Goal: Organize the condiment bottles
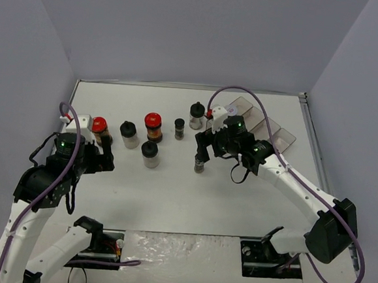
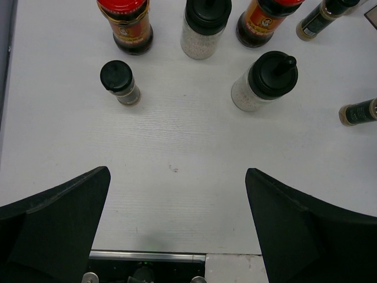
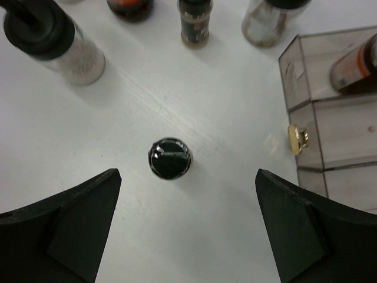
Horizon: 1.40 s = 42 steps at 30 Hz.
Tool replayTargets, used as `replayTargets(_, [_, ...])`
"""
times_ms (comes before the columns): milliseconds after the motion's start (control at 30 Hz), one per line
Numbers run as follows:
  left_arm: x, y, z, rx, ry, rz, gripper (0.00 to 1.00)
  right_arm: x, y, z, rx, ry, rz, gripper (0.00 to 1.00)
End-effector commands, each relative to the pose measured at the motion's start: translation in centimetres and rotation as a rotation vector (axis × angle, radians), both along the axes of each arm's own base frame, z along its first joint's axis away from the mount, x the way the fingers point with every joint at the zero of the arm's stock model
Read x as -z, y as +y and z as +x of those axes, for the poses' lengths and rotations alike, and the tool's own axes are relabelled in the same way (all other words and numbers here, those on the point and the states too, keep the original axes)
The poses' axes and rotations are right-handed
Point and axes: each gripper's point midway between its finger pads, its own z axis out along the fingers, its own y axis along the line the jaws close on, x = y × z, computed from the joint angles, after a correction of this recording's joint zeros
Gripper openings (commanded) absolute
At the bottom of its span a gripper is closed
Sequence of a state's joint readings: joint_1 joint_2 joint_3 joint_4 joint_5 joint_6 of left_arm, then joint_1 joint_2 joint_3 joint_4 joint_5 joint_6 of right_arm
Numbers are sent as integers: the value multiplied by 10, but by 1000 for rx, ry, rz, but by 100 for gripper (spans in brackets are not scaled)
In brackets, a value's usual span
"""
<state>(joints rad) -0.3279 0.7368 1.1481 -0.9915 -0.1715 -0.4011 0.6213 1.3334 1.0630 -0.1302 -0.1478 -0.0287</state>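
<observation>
Several condiment bottles stand in a loose row: a red-capped one (image 1: 99,129), a black-capped clear jar (image 1: 129,135), a second red-capped one (image 1: 153,127), a slim dark one (image 1: 179,129) and a black-capped clear jar (image 1: 197,116). Another black-capped jar (image 1: 150,155) stands nearer. My right gripper (image 1: 203,150) is open and empty just above a small dark bottle (image 1: 200,163), seen from above in the right wrist view (image 3: 169,158). My left gripper (image 1: 103,153) is open and empty near the first red-capped bottle (image 2: 125,23). A small black-capped jar (image 2: 119,82) stands ahead of it.
A clear plastic compartment tray (image 1: 268,129) sits at the back right behind the right arm. In the right wrist view the tray (image 3: 306,118) holds one bottle standing upright (image 3: 353,65) and has a gold knob (image 3: 298,138). Grey walls enclose the table.
</observation>
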Motion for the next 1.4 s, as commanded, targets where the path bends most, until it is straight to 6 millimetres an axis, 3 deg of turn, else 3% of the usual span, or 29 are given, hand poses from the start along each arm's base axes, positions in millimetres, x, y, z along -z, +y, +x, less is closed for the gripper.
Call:
replayTargets(0, [-29,-3,11,19,-102,-9,97,6,7,-3,9,1,8,94])
replayTargets(133, [-27,-2,10,26,-96,-1,97,32,13,-3,-11,32,-22,88])
replayTargets(400, [-25,-3,5,30,-88,-8,97,61,27,9,-27,69,-59,78])
replayTargets(567, [-23,-1,2,28,-78,-5,97,69,34,17,-30,61,-62,63])
replayTargets(800, [-22,0,2,23,-78,-1,97,65,30,22,-4,29,-78,18])
replayTargets(900, [-22,0,3,20,-81,1,97,44,22,28,41,-17,-62,0])
replayTargets(1000, [-23,0,4,22,-82,2,97,4,1,46,150,-91,-30,0])
replayTargets(1100, [-22,1,4,18,-81,6,97,-25,-37,69,298,-95,29,0])
replayTargets(1233, [-21,2,4,13,-80,13,97,-56,-86,100,456,-133,60,0])
replayTargets(1367, [-22,3,3,11,-83,13,97,-72,-139,140,616,-139,117,0])
